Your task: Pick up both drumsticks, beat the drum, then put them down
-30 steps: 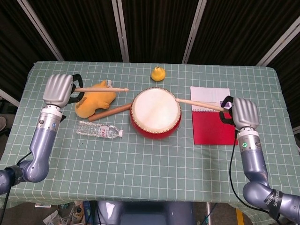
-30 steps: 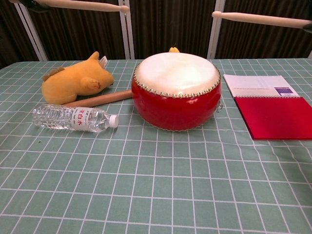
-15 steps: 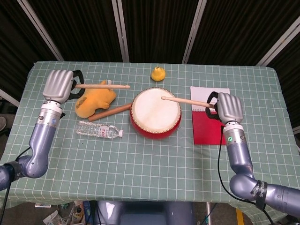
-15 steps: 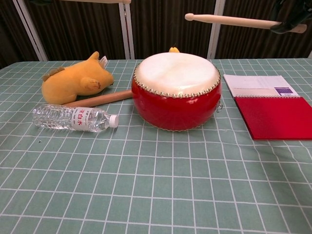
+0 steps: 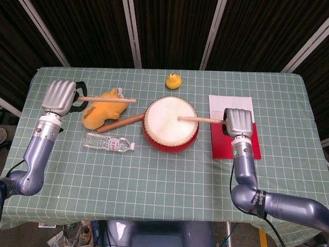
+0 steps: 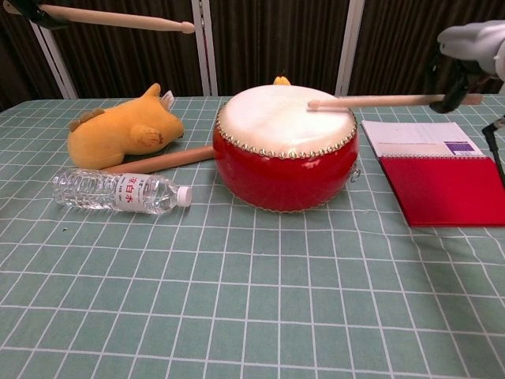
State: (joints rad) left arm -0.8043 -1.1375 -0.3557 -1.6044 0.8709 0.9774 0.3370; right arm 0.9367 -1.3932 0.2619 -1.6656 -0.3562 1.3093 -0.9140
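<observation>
- Right hand (image 5: 238, 121) grips a drumstick (image 5: 200, 120), tip on the red drum (image 5: 170, 123) skin.
- Left hand (image 5: 58, 96) holds the other drumstick (image 5: 105, 99) aloft (above the yellow plush toy (image 5: 104, 106)).

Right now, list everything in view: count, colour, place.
drum: 1, red with white skin, table centre
drumsticks: 2, pale wood; left drumstick raised over the plush, right drumstick tip at the drumhead
plush toy: 1, orange-yellow, left of drum
wooden rod: 1, brown, between plush and drum
water bottle: 1, clear, lying in front of plush
rubber duck: 1, yellow, behind drum
notebook: 1, red and white, right of drum
table: 1, green grid cloth
left hand: grips left drumstick
right hand: grips right drumstick
</observation>
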